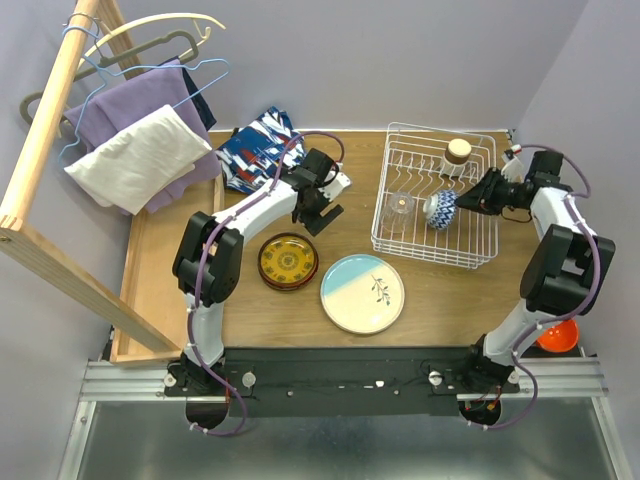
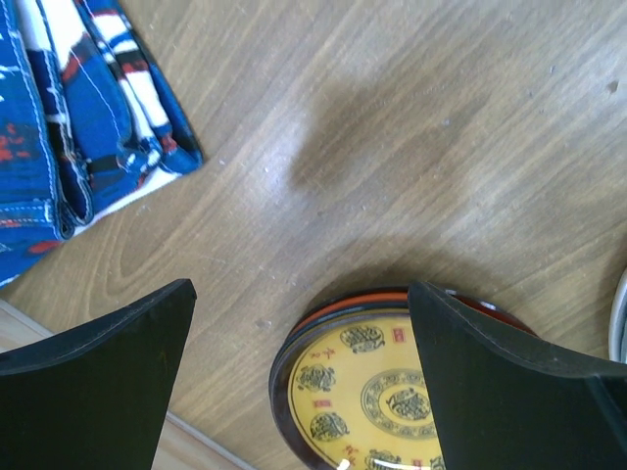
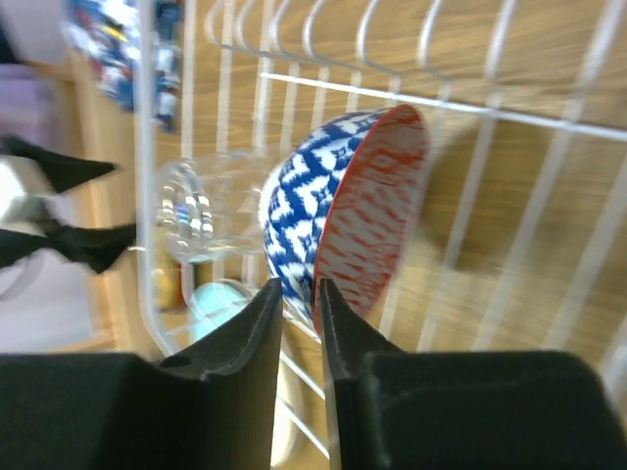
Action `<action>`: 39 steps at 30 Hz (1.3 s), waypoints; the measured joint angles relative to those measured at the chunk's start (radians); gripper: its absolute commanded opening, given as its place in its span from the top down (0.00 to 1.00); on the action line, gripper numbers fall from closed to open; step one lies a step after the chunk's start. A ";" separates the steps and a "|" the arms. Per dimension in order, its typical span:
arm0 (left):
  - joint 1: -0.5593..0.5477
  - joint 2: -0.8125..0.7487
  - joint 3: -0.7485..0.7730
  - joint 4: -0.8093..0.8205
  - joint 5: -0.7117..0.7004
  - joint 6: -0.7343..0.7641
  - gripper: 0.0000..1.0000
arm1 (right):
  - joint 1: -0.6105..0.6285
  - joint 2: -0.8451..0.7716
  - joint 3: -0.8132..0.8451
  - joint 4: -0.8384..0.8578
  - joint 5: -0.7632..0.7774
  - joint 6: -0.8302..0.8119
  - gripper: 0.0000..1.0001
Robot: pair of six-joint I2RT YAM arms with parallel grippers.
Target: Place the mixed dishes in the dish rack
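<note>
Blue-patterned bowl [image 3: 333,215] tipped on edge inside dish rack [image 3: 470,103], just beside clear glass [image 3: 196,211]. Glazed ceramic by the look: stiff, probably slick, liable to chip against wire. Best hold at thin rim, wall between pads. Right gripper [image 3: 301,289] pinched onto that rim. Left of rack: left gripper [image 2: 302,289] spread wide above dark red-yellow plate [image 2: 362,392], holding nothing.

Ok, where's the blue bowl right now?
Top view, right side: the blue bowl is tipped on edge inside the rack, just right of the glass, its rim pinched by the right end effector.
</note>
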State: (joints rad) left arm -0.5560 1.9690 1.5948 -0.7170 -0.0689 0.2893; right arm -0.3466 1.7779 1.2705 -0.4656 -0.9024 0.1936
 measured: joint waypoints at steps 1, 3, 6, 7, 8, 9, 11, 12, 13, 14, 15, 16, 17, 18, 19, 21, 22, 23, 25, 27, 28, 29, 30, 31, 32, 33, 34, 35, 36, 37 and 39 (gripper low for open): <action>0.000 0.000 -0.002 0.007 0.002 -0.002 0.01 | 0.000 -0.010 0.011 -0.031 0.032 -0.032 0.65; 0.000 0.000 -0.010 0.029 0.003 -0.005 0.01 | 0.000 -0.043 0.035 -0.102 0.113 -0.093 0.60; 0.000 -0.005 -0.049 0.064 0.010 -0.011 0.01 | 0.000 -0.102 0.056 -0.182 0.212 -0.164 0.56; 0.000 -0.006 -0.060 0.069 0.011 -0.012 0.01 | 0.000 -0.115 0.061 -0.198 0.230 -0.178 0.56; 0.000 -0.011 -0.079 0.082 0.014 -0.014 0.01 | 0.000 -0.131 0.068 -0.218 0.260 -0.198 0.56; 0.000 -0.016 -0.094 0.090 0.016 -0.015 0.01 | 0.000 -0.152 0.079 -0.243 0.296 -0.220 0.56; 0.000 -0.033 -0.127 0.099 0.019 -0.021 0.01 | 0.000 -0.180 0.096 -0.268 0.338 -0.254 0.57; 0.000 -0.042 -0.139 0.105 0.020 -0.022 0.01 | 0.000 -0.191 0.101 -0.276 0.350 -0.267 0.59; 0.000 -0.051 -0.150 0.113 0.021 -0.024 0.01 | 0.000 -0.201 0.103 -0.280 0.362 -0.280 0.61; 0.000 -0.066 -0.166 0.124 0.021 -0.026 0.02 | 0.000 -0.212 0.103 -0.282 0.364 -0.291 0.64; 0.000 -0.084 -0.182 0.135 0.020 -0.027 0.01 | 0.000 -0.218 0.103 -0.284 0.363 -0.300 0.71; 0.000 -0.097 -0.194 0.142 0.020 -0.028 0.01 | 0.005 -0.222 0.103 -0.283 0.363 -0.312 0.74; 0.000 -0.113 -0.205 0.148 0.020 -0.029 0.01 | 0.009 -0.222 0.103 -0.282 0.364 -0.330 0.76; 0.000 -0.127 -0.216 0.155 0.020 -0.030 0.01 | 0.019 -0.221 0.103 -0.280 0.366 -0.331 0.81; 0.000 -0.150 -0.225 0.159 0.019 -0.030 0.01 | 0.037 -0.213 0.103 -0.278 0.368 -0.348 0.83; 0.000 -0.179 -0.235 0.163 0.019 -0.031 0.01 | 0.080 -0.193 0.103 -0.260 0.370 -0.364 0.88; 0.000 -0.199 -0.237 0.163 0.019 -0.031 0.02 | 0.098 -0.180 0.103 -0.251 0.371 -0.370 0.90; 0.000 -0.209 -0.238 0.163 0.019 -0.031 0.02 | 0.123 -0.156 0.104 -0.237 0.372 -0.381 0.91; 0.000 -0.243 -0.238 0.160 0.019 -0.032 0.02 | 0.153 -0.122 0.108 -0.223 0.375 -0.395 0.93; 0.000 -0.287 -0.247 0.156 0.019 -0.032 0.02 | 0.177 -0.072 0.125 -0.210 0.382 -0.412 0.94; 0.000 -0.308 -0.252 0.152 0.019 -0.032 0.02 | 0.180 -0.052 0.136 -0.209 0.385 -0.415 0.94; 0.000 -0.322 -0.257 0.150 0.019 -0.032 0.01 | 0.181 -0.039 0.143 -0.207 0.388 -0.417 0.94; 0.001 -0.345 -0.267 0.146 0.019 -0.029 0.02 | 0.181 -0.018 0.161 -0.206 0.393 -0.420 0.94; 0.001 -0.356 -0.271 0.143 0.019 -0.027 0.02 | 0.181 -0.006 0.169 -0.203 0.394 -0.420 0.94; 0.001 -0.370 -0.280 0.142 0.018 -0.023 0.02 | 0.181 0.005 0.178 -0.199 0.400 -0.421 0.94; 0.001 -0.381 -0.288 0.141 0.017 -0.017 0.01 | 0.181 0.026 0.195 -0.196 0.409 -0.422 0.94; 0.001 -0.392 -0.299 0.140 0.016 -0.009 0.02 | 0.181 0.038 0.203 -0.193 0.417 -0.423 0.95; 0.001 -0.397 -0.309 0.140 0.015 -0.003 0.01 | 0.181 0.051 0.214 -0.190 0.427 -0.428 0.94; 0.001 -0.400 -0.320 0.138 0.012 0.003 0.01 | 0.181 0.063 0.221 -0.189 0.443 -0.434 0.95; 0.001 -0.400 -0.326 0.137 0.010 0.009 0.02 | 0.181 0.072 0.224 -0.189 0.453 -0.439 0.94; 0.001 -0.400 -0.336 0.131 0.008 0.017 0.02 | 0.181 0.080 0.229 -0.197 0.474 -0.454 0.85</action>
State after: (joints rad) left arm -0.5552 1.5692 1.2591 -0.5861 -0.0608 0.3061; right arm -0.1658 1.8584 1.4994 -0.6624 -0.4286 -0.2600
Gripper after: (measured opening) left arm 0.986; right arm 0.057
